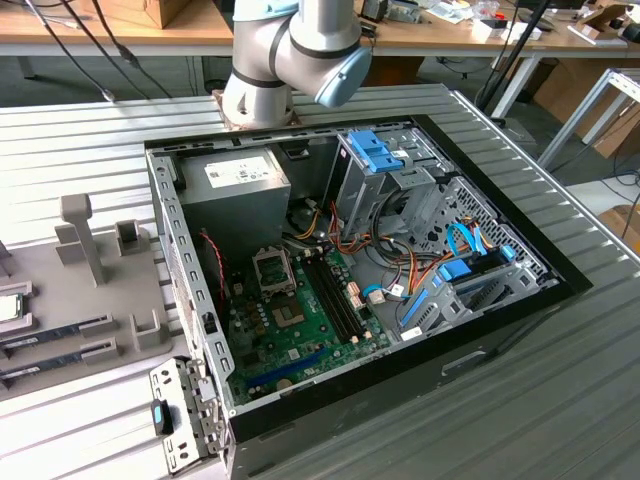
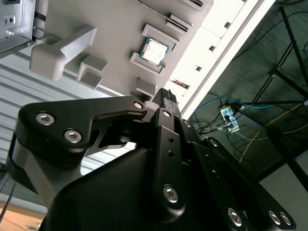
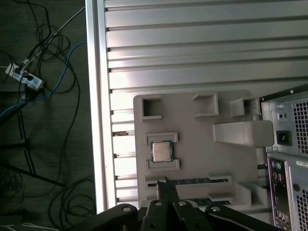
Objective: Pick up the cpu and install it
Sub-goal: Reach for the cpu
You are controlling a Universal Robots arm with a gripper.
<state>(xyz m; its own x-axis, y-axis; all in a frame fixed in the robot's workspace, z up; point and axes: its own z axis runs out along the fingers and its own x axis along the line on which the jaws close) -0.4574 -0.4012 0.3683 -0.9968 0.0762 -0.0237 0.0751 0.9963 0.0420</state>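
Lab: robot arm (image 1: 290,60), opened computer case (image 1: 172,245)

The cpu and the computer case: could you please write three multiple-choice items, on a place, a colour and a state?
1. The cpu lies in: A a grey tray; B a drawer; C a bucket.
2. The circuit board in the computer case is: A red; B white; C green.
3. The computer case is: A taped shut; B open; C upside down.
Answers: 1 A, it sits between two of its brackets in both wrist views; 2 C, green shows in the exterior view; 3 B, its inside lies bare.
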